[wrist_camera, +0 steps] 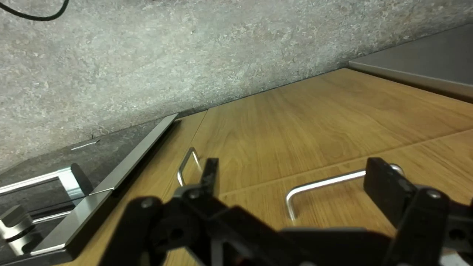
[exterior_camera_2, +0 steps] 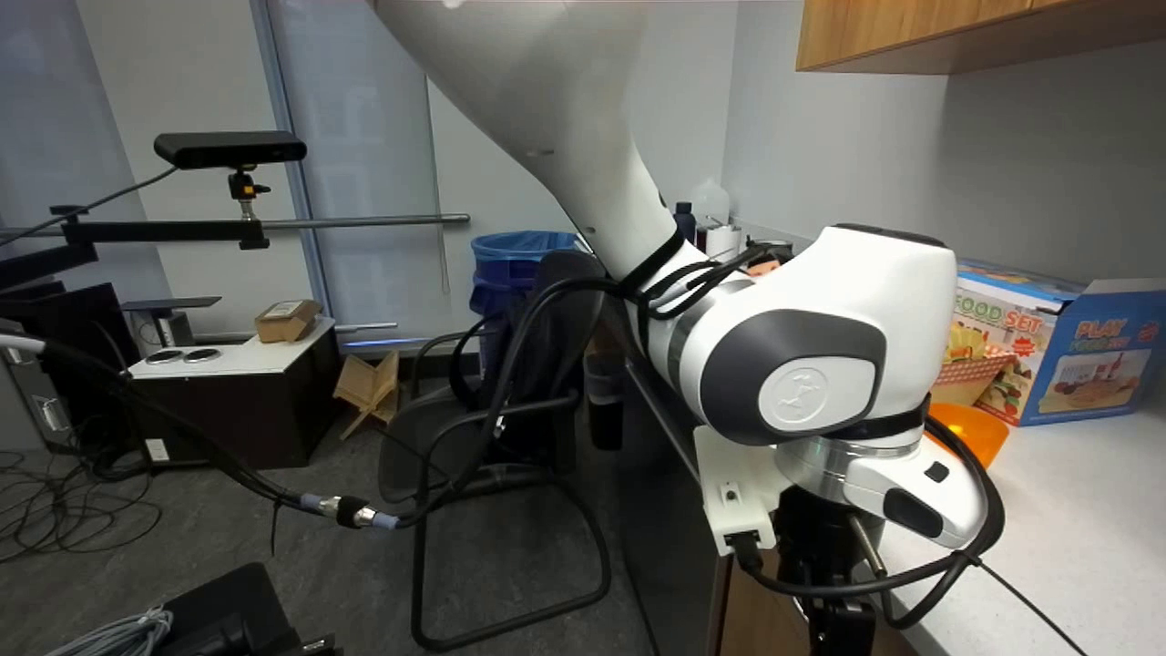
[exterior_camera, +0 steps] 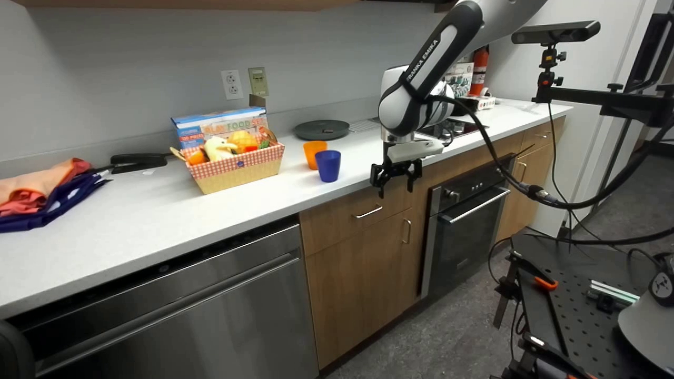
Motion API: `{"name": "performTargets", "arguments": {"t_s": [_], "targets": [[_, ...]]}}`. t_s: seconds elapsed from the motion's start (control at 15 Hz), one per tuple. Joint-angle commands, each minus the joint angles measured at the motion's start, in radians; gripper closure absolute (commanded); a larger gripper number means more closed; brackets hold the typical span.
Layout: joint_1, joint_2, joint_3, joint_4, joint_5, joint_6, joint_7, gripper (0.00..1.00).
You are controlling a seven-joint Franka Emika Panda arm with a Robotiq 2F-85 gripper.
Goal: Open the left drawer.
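1. One white robot arm with dark trim (exterior_camera: 401,109) hangs near the front edge of the long white countertop (exterior_camera: 158,226), its black two-fingered gripper (exterior_camera: 396,191) pointing downward.
2. Both fingers are spread well apart, in front of the wooden cabinetry.
3. Just under the countertop sits the left drawer (exterior_camera: 337,223), a wide, shallow front of medium-brown wood, between a grey stainless-steel appliance front (exterior_camera: 210,326) and a dark built-in oven (exterior_camera: 463,245). It is closed, level with the wood around it.
4. Its small horizontal silver bar handle (wrist_camera: 325,183) shows in the wrist view between the two fingers, one of them covering part of the bar near its end; I can't tell whether they touch. In an exterior view the fingertips appear higher than the handle.
5. Below the drawer stands a taller brown wooden door (exterior_camera: 363,284) with an upright silver handle (exterior_camera: 409,231).
6. Up on the counter, an orange cup (exterior_camera: 311,152) is just beside a blue cup (exterior_camera: 328,167), near a yellow basket with red-checked trim (exterior_camera: 242,179) full of toy food (exterior_camera: 218,149).
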Motion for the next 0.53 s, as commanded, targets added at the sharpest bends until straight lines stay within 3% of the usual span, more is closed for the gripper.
{"name": "performTargets", "arguments": {"t_s": [0.0, 0.47], "targets": [[0.013, 0.016, -0.013, 0.016, 0.021, -0.004, -0.001, 0.00], [0.013, 0.035, -0.012, 0.034, 0.033, -0.004, 0.008, 0.00]]}}
